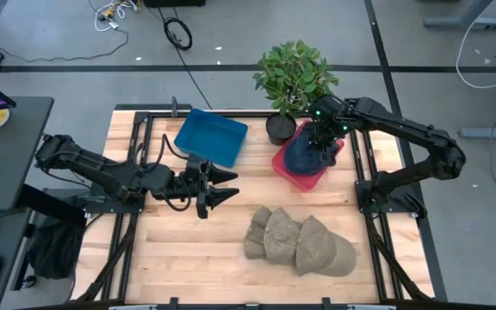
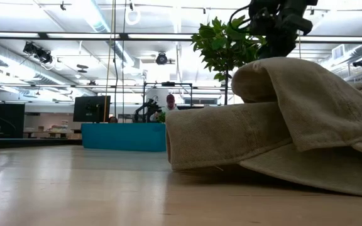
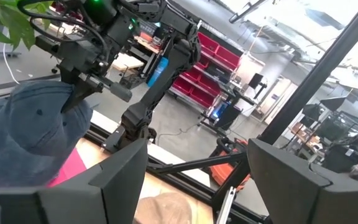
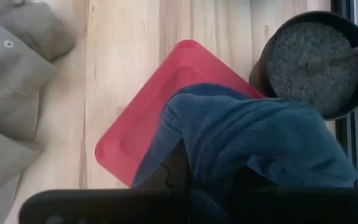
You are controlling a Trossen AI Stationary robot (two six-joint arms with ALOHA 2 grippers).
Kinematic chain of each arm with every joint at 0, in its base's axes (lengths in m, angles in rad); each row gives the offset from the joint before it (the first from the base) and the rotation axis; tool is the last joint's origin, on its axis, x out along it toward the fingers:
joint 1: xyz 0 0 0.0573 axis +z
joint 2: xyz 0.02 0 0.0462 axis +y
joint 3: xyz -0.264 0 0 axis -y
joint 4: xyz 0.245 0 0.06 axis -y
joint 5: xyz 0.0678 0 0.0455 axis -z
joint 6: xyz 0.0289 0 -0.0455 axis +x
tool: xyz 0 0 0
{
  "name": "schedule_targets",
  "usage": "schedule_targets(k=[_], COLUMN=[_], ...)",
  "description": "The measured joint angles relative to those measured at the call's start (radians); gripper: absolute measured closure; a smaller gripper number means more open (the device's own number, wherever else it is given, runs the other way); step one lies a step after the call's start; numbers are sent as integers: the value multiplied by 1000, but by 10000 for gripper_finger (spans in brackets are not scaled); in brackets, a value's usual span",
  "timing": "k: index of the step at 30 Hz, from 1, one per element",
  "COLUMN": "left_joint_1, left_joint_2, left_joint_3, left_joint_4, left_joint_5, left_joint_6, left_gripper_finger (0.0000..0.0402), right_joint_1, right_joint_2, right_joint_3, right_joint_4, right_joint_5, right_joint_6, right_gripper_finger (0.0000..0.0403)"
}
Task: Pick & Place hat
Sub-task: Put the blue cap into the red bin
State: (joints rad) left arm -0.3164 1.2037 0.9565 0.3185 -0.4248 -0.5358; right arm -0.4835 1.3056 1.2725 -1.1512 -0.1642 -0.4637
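A dark blue hat [image 1: 300, 155] hangs over a red tray [image 1: 306, 178] at the table's far right. My right gripper [image 1: 321, 148] is above it, shut on the hat. The right wrist view shows the hat [image 4: 253, 137] draped over the red tray [image 4: 132, 146]. Several tan hats [image 1: 300, 243] lie overlapping on the near middle of the table. My left gripper [image 1: 225, 195] hovers open at the table's left middle, pointing level to the right. My right gripper holds the blue hat by the top of its crown [image 3: 67, 102], pinched between the fingers [image 3: 78, 87] from above, pointing down. The hat hangs below the fingers over the red tray. Whether its lower edge touches the tray, I cannot tell.
A blue tray [image 1: 212, 138] sits at the far middle. A potted plant [image 1: 291, 82] stands just beyond the red tray, its pot [image 4: 316, 62] close to the hat. Black frame rails run along the table's left and right edges. Bare wood lies between the left gripper and the tan hats.
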Motion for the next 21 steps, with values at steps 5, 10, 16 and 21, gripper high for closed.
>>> schedule_targets(k=[5,10,16,21], left_joint_1=[0,0,0,0], left_joint_2=[0,0,0,0], left_joint_3=[0,0,0,0], left_joint_4=[-14,-18,-19,-19], left_joint_5=[-24,-27,-35,-35], left_joint_6=[0,0,-1,-2], left_gripper_finger=[120,120,120,120], right_joint_1=[21,35,34,33], right_joint_2=[-19,-24,-24,-24], right_joint_3=[-112,-209,-282,-356], right_joint_4=[88,196,332,404], right_joint_5=[29,122,125,125], right_joint_6=[20,36,75,90], right_gripper_finger=[374,374,374,374])
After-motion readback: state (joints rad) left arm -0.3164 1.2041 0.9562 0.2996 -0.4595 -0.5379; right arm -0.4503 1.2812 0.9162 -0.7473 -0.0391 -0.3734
